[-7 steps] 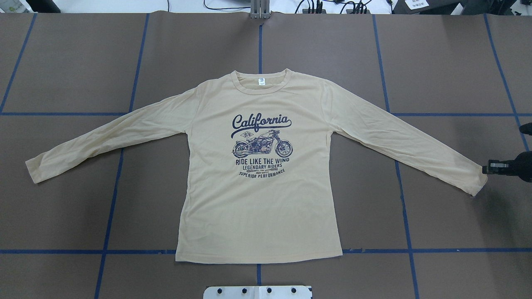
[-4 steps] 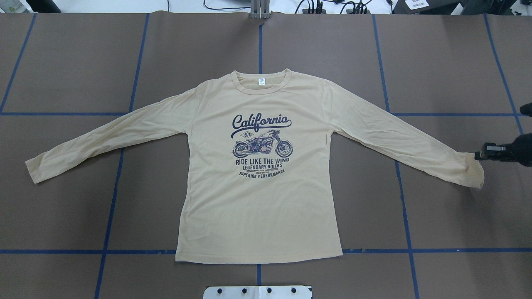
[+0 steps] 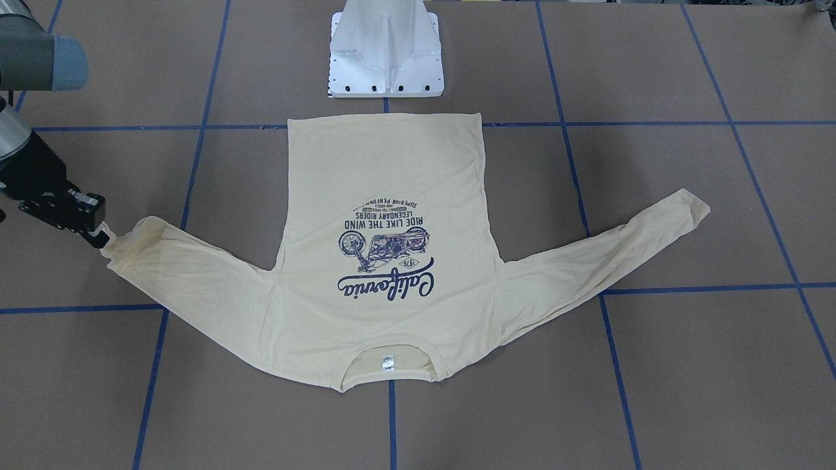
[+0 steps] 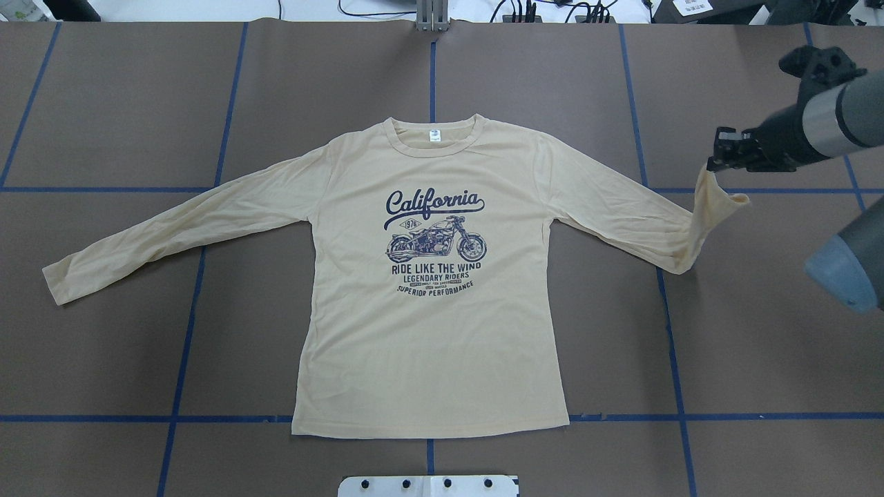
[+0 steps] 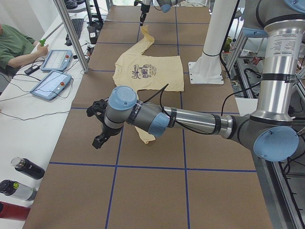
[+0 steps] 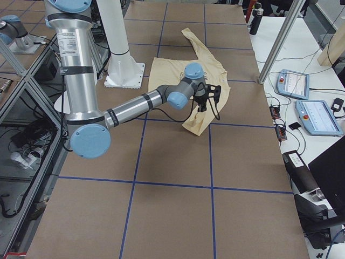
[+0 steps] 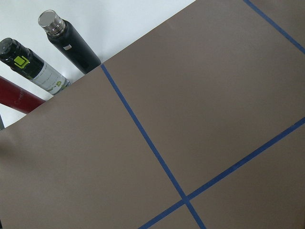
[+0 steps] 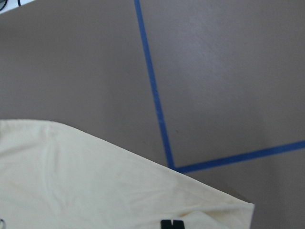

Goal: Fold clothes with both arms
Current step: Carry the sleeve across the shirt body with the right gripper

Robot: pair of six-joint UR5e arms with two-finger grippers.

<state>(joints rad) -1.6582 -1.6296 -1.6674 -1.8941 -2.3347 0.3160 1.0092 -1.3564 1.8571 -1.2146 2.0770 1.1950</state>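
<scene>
One pale cream-yellow long-sleeved T-shirt (image 4: 428, 331) lies face up in the middle of the worktop (image 4: 124, 103). Its body is flat, with the navy "California" motorcycle print (image 4: 435, 241) uppermost. The collar, with its small white neck label (image 4: 434, 135), is on the side far from the robot, and the hem lies just beside the white base pedestal (image 3: 385, 59). The sleeve on the robot's left (image 4: 173, 235) is stretched out flat, slanting away from the body. The sleeve on the robot's right (image 4: 615, 214) lies flat for only part of its length. Its outer end bends up off the worktop, and the cuff (image 4: 722, 200) hangs from the jaws of the right arm (image 4: 822, 128). Those jaws are closed tight on the cuff's edge, pinching the thin fabric above the worktop. The right wrist view looks down on sleeve fabric and a crossing of blue tape lines (image 8: 157, 109).

The left arm (image 5: 190, 119) reaches out over brown worktop near the flat sleeve's end, clear of the fabric. It shows only in the side view, and its jaws are wide open. Its wrist view shows three bottles on the white bench at the worktop's edge: a black bottle (image 7: 69, 40) with a silver cap, a dark labelled bottle (image 7: 33, 67) and a red bottle (image 7: 16, 98). Farther along that bench lie two control tablets (image 5: 52, 85), with a person's green sleeve (image 5: 14, 45) beside them.
</scene>
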